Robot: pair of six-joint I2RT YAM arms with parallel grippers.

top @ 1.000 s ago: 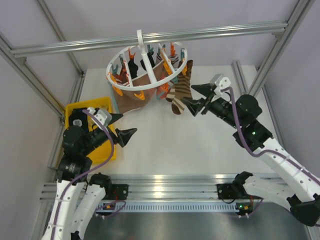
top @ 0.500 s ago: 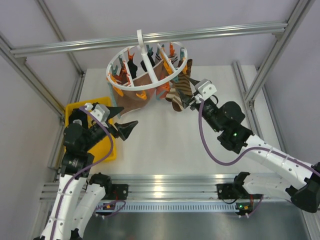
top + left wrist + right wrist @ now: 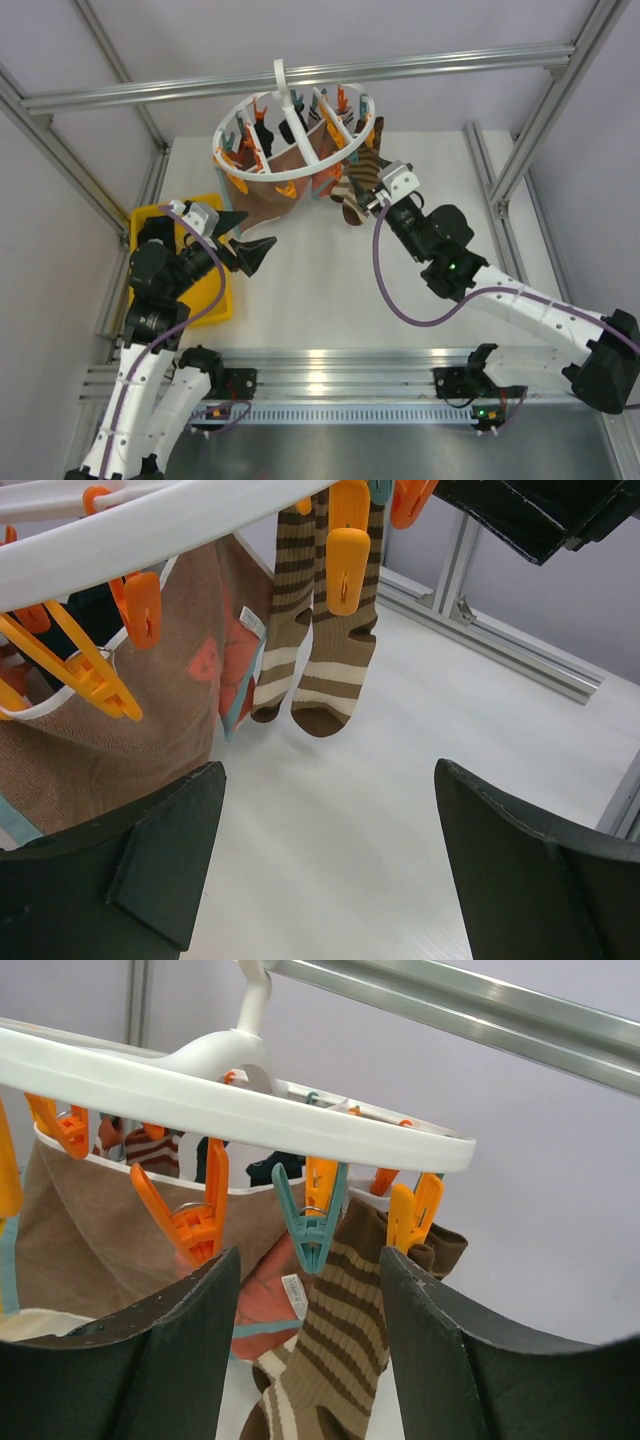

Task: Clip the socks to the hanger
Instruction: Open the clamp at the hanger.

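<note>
The right gripper [image 3: 310, 1265] was seen with its jaws parted just below the outer ring of the hanger [image 3: 250, 1110]. A teal clip [image 3: 308, 1228] and a striped sock [image 3: 340, 1345] were framed in the gap, and contact could not be told. The striped sock was pinned by an orange clip [image 3: 412, 1215], beside a second striped sock [image 3: 80, 1230] that was also hung up. The left gripper [image 3: 330, 865] was held wide open and empty over the table [image 3: 400, 780], well apart from the hanging socks. A yellow tray [image 3: 222, 295] was seen beside the left arm.
</note>
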